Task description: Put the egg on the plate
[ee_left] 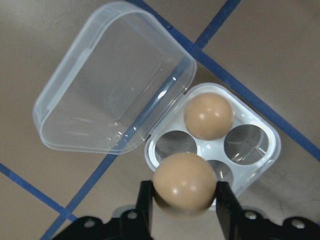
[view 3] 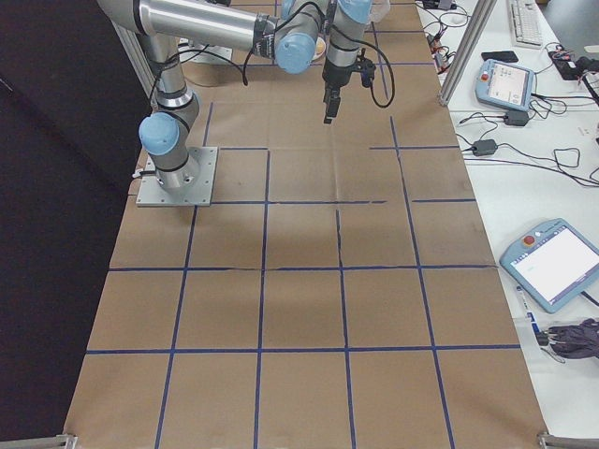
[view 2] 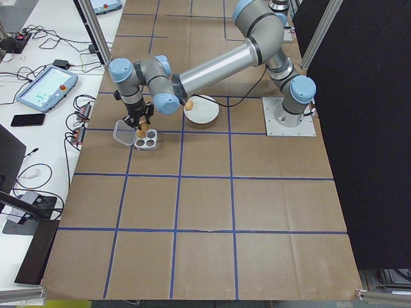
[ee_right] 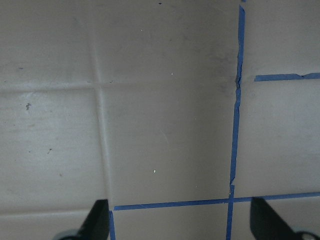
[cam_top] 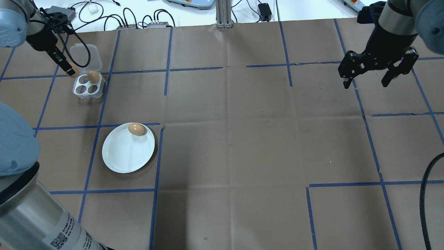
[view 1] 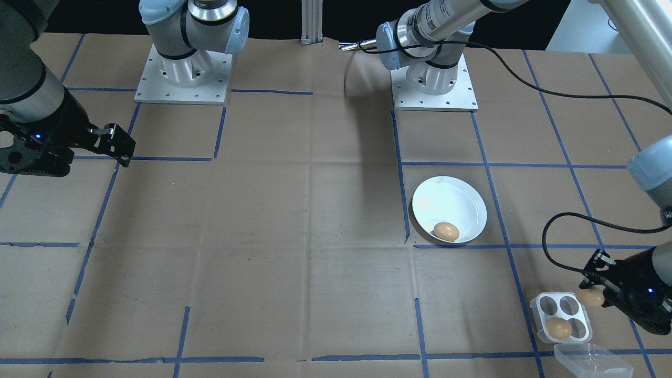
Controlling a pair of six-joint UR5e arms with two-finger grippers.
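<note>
2 arms over a brown table (cam_top: 242, 139) gridded with blue tape. Left arm (view 2: 212, 64) reaches to the far-left corner; right arm (cam_top: 392, 21) hangs over the far-right area.

Plate (cam_top: 121, 154): left side of table, nearer the robot than the tray, well apart from it. 1 egg on plate (cam_top: 136, 129) lies on its far rim.

Lid (ee_left: 100, 85): clear, hinged open, lying flat just beyond the tray.

Tray (ee_left: 260, 165): white, 4 holes. 1 tray egg (ee_left: 208, 116) sits in a far hole beside the lid; 3 holes vacant.

Left gripper (ee_left: 184, 202): jaws clenched on 1 held egg (ee_left: 184, 187), raised above the tray's far-left hole, not touching it.

Right gripper (cam_top: 368, 84): jaws spread wide, gripping nothing, above bare table.
</note>
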